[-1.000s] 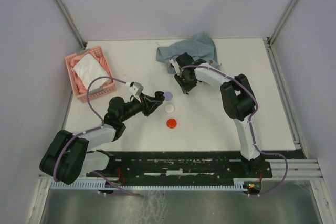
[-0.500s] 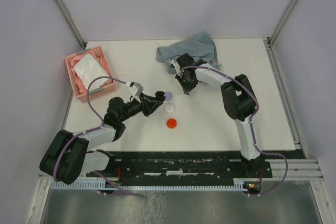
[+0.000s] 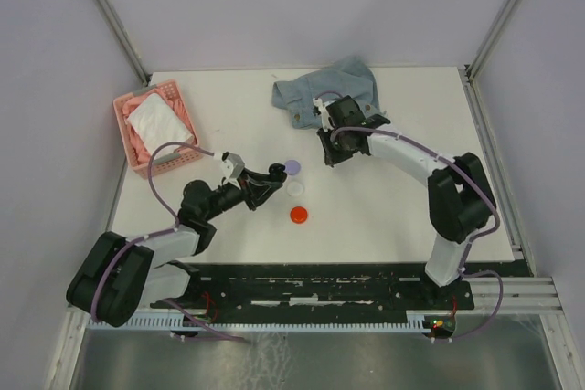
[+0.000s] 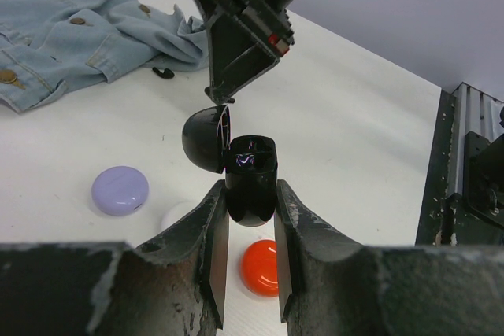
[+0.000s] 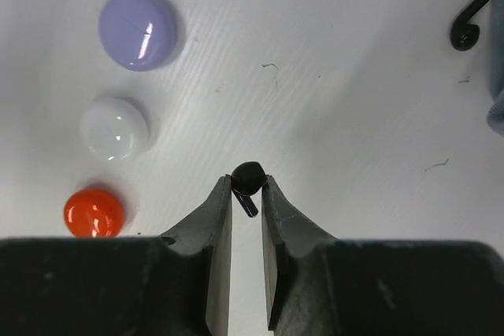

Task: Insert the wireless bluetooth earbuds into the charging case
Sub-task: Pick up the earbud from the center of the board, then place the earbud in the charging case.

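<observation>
My left end effector [image 4: 252,198] is clamped on the black charging case [image 4: 250,171], lid open to receive; my right end effector [image 5: 247,194] pinches a black earbud [image 5: 248,175] near it, ready for insertion

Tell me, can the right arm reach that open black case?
Probably yes: the left gripper holds the black case, lid open, and the right gripper, pinching a black earbud, is near with nothing between.

No lettering or numbers can be read anywhere.
</observation>
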`<state>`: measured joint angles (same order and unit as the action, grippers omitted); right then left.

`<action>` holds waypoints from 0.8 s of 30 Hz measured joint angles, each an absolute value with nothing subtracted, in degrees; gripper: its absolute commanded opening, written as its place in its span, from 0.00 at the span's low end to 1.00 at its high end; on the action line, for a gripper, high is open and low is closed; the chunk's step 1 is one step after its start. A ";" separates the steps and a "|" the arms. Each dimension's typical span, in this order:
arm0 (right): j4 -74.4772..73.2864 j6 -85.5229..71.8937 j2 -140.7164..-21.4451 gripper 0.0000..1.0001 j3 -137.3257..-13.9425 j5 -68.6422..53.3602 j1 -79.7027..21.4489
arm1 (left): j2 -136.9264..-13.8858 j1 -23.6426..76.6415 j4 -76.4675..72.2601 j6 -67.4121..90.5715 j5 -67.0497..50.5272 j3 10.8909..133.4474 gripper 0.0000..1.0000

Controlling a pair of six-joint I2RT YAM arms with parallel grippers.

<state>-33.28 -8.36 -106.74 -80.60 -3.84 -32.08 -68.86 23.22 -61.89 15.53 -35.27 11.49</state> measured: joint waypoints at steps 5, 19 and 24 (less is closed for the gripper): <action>-28.88 -12.14 -95.70 0.08 -75.29 -4.03 -33.85 | -68.73 23.22 -64.97 15.51 -36.10 10.35 0.03; -9.85 -23.05 -74.39 0.10 -60.34 -1.26 -46.30 | -66.78 23.22 -74.41 15.51 -36.58 6.57 0.03; -0.97 -26.48 -71.85 0.10 -55.16 0.14 -49.91 | -65.89 23.22 -76.93 15.51 -36.60 5.41 0.03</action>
